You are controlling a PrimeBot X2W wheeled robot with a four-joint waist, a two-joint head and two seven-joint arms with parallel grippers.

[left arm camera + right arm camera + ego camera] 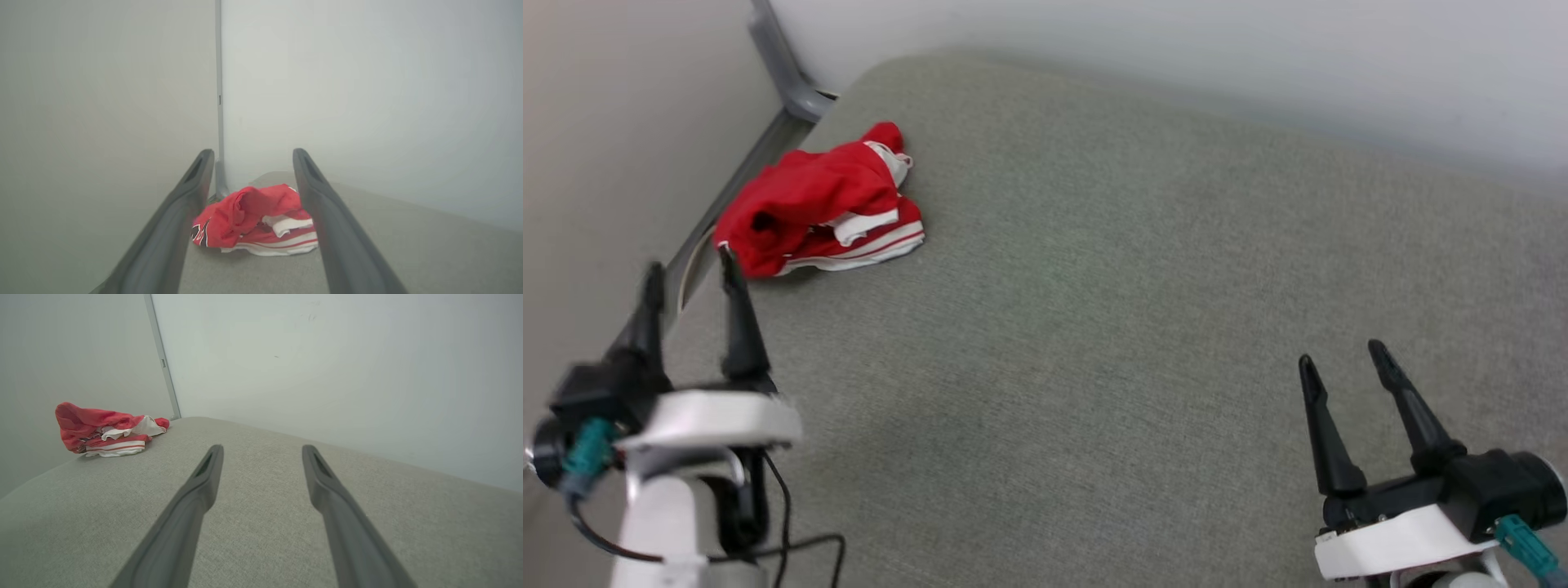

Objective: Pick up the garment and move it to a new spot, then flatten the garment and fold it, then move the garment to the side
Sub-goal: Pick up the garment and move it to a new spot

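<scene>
From the head view I see the garment (817, 200) bunched at the mat's (1094, 286) far left corner. My left gripper (689, 261) is spread and empty, near it. My right gripper (1341, 352) is also spread and empty, well apart. On the left wrist view, the garment lies ahead between my fingers. On the right wrist view, it sits far left.

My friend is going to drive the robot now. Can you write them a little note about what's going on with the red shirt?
Left gripper: open, empty, pointing at the garment from close by.
Right gripper: open, empty, well away from it over the grey padded surface.
Garment: crumpled in a heap at the surface's far left corner, near the wall.
Done: nothing yet.
Left to do: pick it up, move it, flatten it, fold it, set it aside.
</scene>
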